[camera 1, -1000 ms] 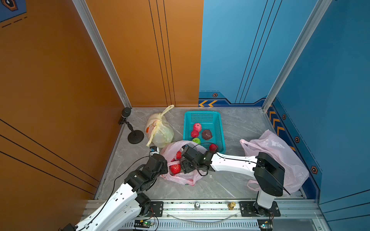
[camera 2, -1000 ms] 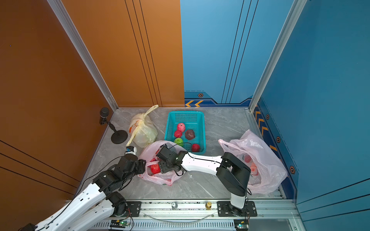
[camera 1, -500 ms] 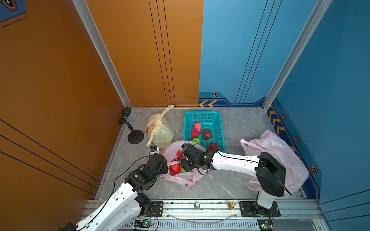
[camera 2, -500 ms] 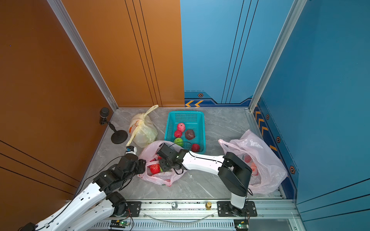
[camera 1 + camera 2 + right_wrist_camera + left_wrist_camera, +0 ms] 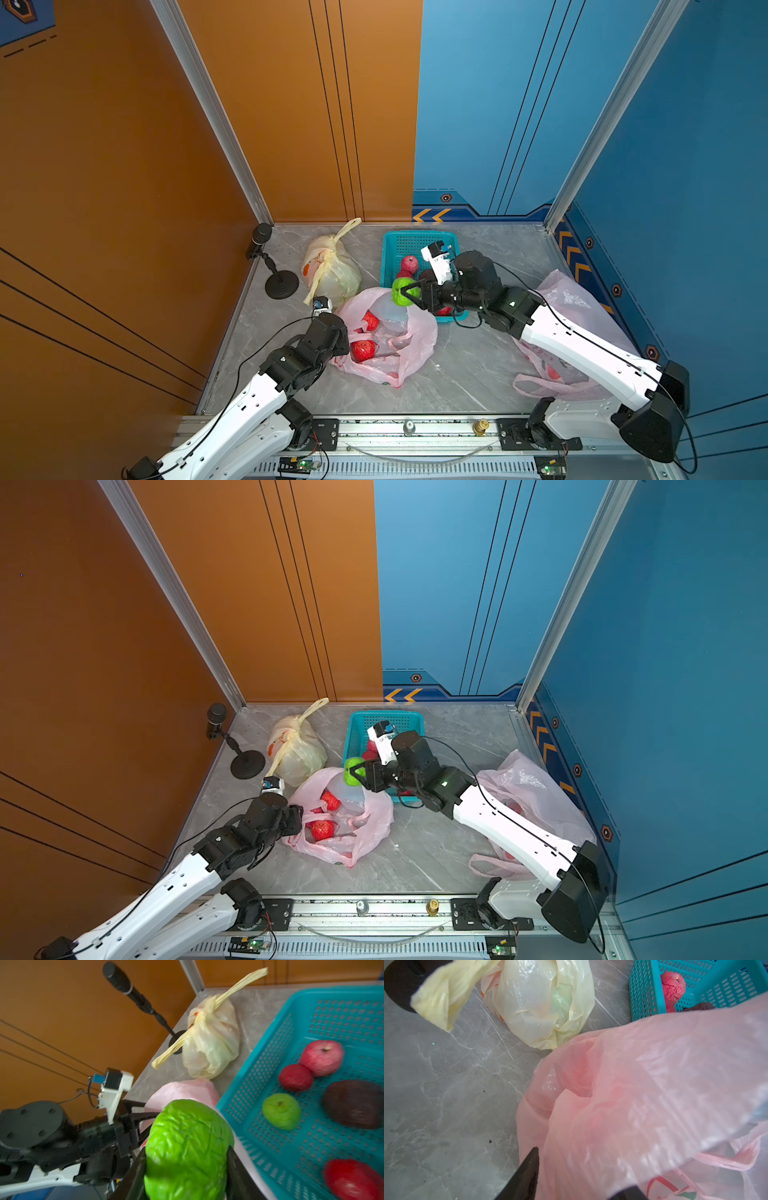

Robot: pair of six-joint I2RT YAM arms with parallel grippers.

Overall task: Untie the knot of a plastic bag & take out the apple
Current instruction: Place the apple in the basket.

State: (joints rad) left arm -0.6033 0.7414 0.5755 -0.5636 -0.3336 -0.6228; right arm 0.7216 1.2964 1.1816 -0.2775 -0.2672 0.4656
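Far left on the grey surface [image 5: 469, 374] a black microphone stand [image 5: 281, 286] stands near the orange wall. At its 3 o'clock, close by, lies a pale yellow bag [image 5: 332, 270], knotted shut, with one twisted handle pointing to 1 o'clock.

The left arm [image 5: 307, 353] reaches in from 7 o'clock to the 9 o'clock edge of the pink bag [image 5: 411, 345]. In the left wrist view two dark fingers [image 5: 529, 1167] stand apart with pink film lying between and over them – whether the jaws pinch it I cannot tell.

The pink bag lies open at the middle of the surface, its mouth facing up. Two red apples [image 5: 363, 350] show inside.

Over the bag's 1 o'clock rim the green apple [image 5: 402, 291] is out of the bag, clamped between the jaws of the right arm [image 5: 573, 345], which comes from 4 o'clock. The right wrist view shows a finger pressed to each side of its wrinkled green skin [image 5: 187, 1147].

Just beside the apple, at 2 o'clock, sits the teal basket [image 5: 399, 245]. It holds a pink-red apple [image 5: 322, 1057], a dark red fruit [image 5: 295, 1077], a small green one [image 5: 281, 1110], a brown one [image 5: 353, 1103] and a bright red one [image 5: 351, 1180].

At the far right – partly under the right arm – lies a second pink bag [image 5: 582, 299].
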